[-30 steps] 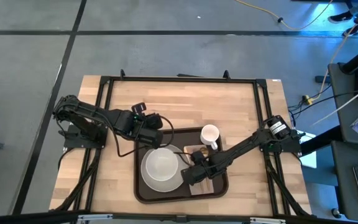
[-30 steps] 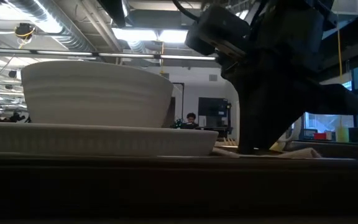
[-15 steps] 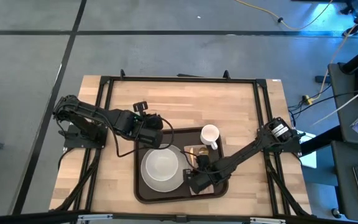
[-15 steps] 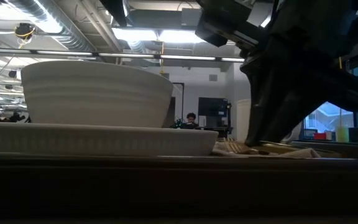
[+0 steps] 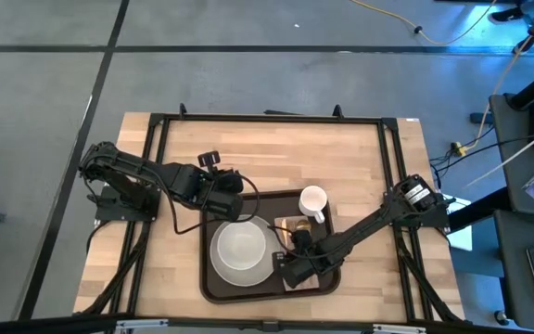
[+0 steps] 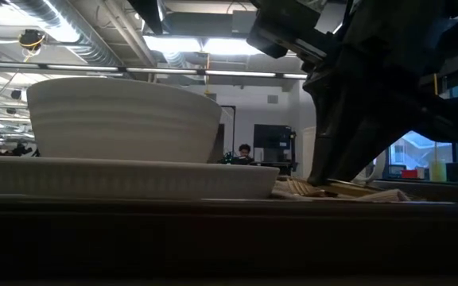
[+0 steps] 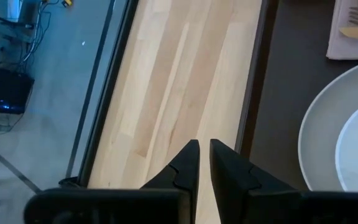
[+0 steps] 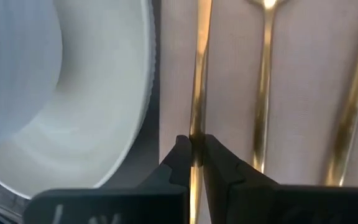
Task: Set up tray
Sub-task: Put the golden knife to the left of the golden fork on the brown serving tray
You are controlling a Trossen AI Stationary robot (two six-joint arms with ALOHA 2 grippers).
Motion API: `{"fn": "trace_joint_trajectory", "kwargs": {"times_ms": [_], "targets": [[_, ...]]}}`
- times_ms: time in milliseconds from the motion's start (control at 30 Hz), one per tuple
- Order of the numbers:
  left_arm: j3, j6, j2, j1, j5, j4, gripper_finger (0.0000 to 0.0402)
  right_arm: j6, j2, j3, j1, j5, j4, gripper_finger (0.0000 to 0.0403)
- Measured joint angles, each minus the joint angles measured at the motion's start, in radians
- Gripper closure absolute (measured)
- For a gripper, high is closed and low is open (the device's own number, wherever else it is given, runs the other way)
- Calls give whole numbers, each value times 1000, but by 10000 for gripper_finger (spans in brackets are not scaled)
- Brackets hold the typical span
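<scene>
The tray [image 5: 269, 250] lies flat on the wooden tabletop [image 5: 267, 153], near the middle of its front edge. On the tray's left half sits a white plate [image 5: 241, 253] with a white bowl [image 6: 126, 117] on it; the low view shows the bowl standing upright on the plate. In the tray's far right corner stands a white mug [image 5: 312, 201]. Along the tray's right half lies a pinkish-tan napkin [image 8: 235, 81], and on it three gold-coloured pieces of cutlery lie side by side.

The right gripper [image 8: 192, 152] is low over the napkin, just beside the plate's rim. Its two fingers are pinched tight on the handle of the gold utensil nearest the plate [image 8: 199, 68] — the handle runs straight between them and out past the fingertips. The middle utensil [image 8: 265, 87] and the outer one [image 8: 353, 93] lie on the napkin, apart from the fingers. Which of the three is a fork, knife or spoon cannot be told here.

The left gripper [image 7: 202, 149] waits above the bare wood just off the tray's far left corner, beside the tray's rim. Its fingers are almost together — only a thin slit shows between the tips — and nothing is between them.
</scene>
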Motion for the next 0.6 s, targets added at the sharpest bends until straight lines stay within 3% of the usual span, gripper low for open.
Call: {"fn": "trace_joint_trajectory", "kwargs": {"times_ms": [600], "targets": [[0, -2, 1, 0, 0, 3, 368, -26, 45, 2, -7, -4, 38, 382]]}}
